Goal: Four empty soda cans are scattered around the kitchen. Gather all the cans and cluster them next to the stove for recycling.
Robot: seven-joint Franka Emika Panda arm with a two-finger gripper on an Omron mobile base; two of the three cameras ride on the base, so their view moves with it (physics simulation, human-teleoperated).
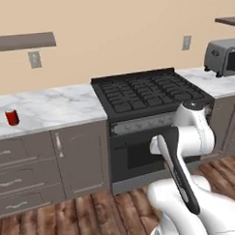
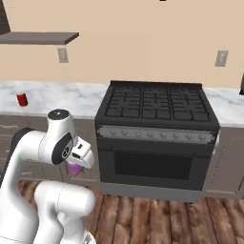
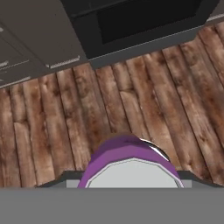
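Observation:
My gripper is shut on a purple-pink soda can, held low in front of the cabinets to the left of the stove. In the hand view the can sits between my fingertips, its silver top toward the camera, above the wood floor. A red soda can stands upright on the marble counter well to the left of the stove; in the right base view this red can is at the far left.
A silver toaster oven stands on the counter right of the stove. Dark cabinet drawers run under the left counter. A wall shelf hangs above it. Wood-plank floor lies in front of the oven door.

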